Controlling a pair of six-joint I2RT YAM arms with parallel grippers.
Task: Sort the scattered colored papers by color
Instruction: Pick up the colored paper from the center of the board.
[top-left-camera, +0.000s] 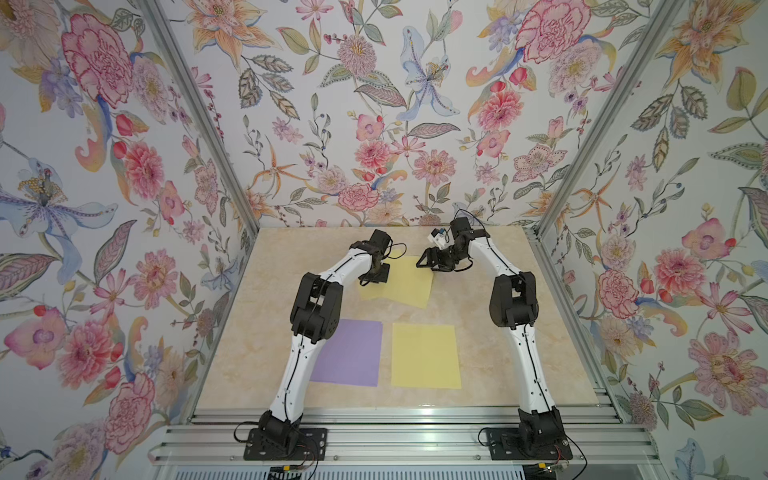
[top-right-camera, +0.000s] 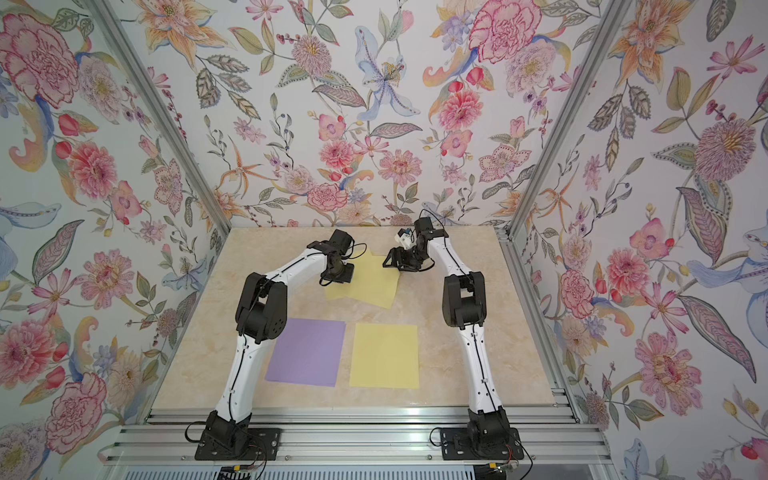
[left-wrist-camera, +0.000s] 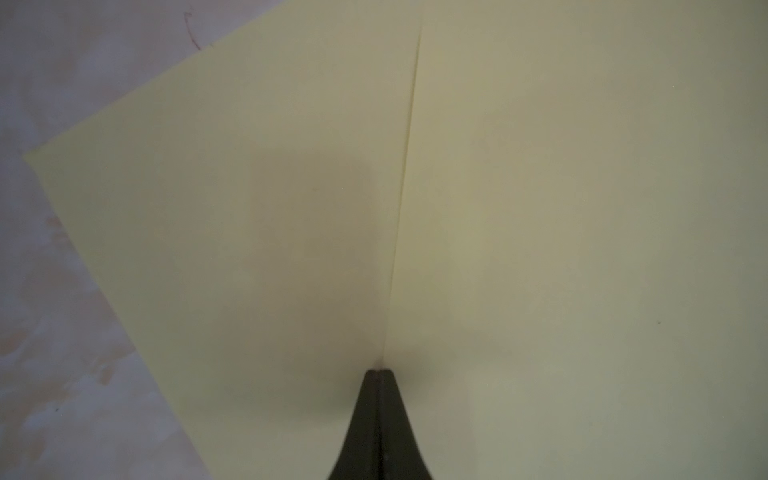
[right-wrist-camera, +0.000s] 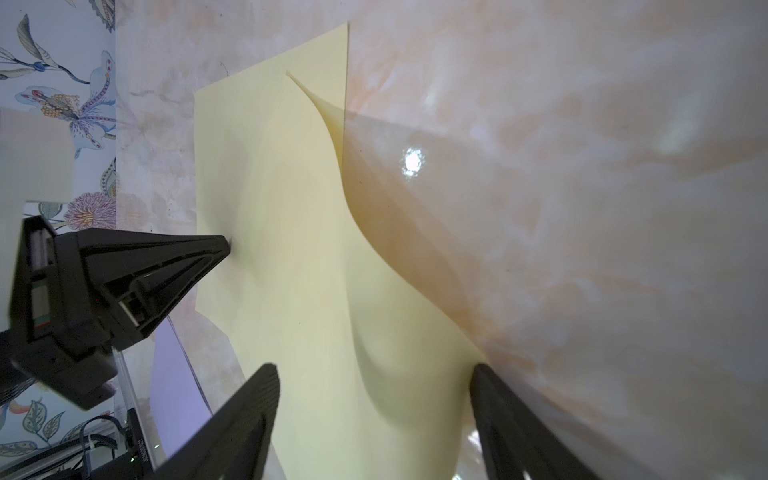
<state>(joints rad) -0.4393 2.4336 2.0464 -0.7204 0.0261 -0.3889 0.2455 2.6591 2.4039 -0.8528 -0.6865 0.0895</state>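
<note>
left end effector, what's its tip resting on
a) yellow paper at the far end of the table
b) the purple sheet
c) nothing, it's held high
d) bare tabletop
a: the left wrist view shows the shut left end effector with its tip down on the far yellow paper.

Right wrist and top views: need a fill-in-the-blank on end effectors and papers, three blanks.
1. The left end effector is ___, tip pressed on the far overlapping pale yellow paper sheets.
2. The right end effector is ___, jaws either side of a lifted sheet edge.
3. The flat rectangular paper sheet next to the near pale yellow sheet is ___.
Missing: shut; open; purple.
</note>
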